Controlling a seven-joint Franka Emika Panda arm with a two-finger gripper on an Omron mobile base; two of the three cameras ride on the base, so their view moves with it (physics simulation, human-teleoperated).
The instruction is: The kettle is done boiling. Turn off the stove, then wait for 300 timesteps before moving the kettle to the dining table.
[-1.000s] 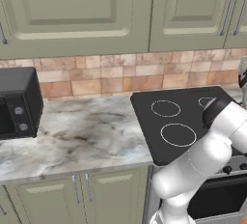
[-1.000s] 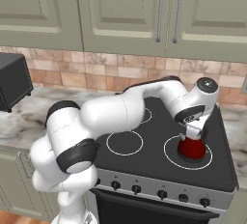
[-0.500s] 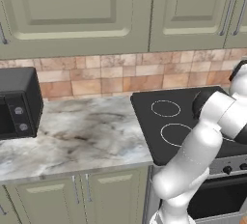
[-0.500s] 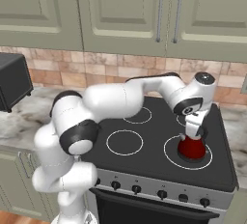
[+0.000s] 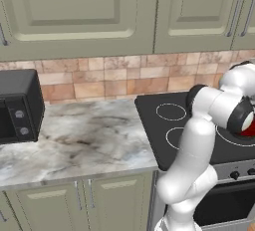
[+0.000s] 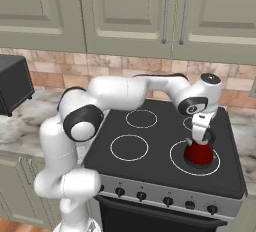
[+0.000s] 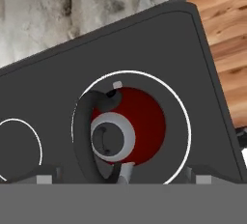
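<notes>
Far to the left of the pincer (image 6: 201,137) a black microwave (image 5: 17,106) sits on the marbled worktop (image 5: 84,140). Closer to the pincer, still on its left, is the stove (image 6: 150,151) with its black glass top and white rings. A row of dark knobs (image 6: 166,200) runs along the stove's front, low down and in front of the pincer. The pincer hangs right over the red kettle (image 6: 199,152), pointing down at it. The kettle sits inside the front right ring (image 7: 185,117) of the stove. In the hand view the kettle (image 7: 140,121) is just below the pincer, with its pale lid (image 7: 112,136) and dark curved handle (image 7: 86,121) facing up. The pincer's two tips (image 7: 44,178) stand wide apart, one on each side, and hold nothing. To the right of the pincer, past the stove's edge, is more marbled worktop (image 7: 222,39).
</notes>
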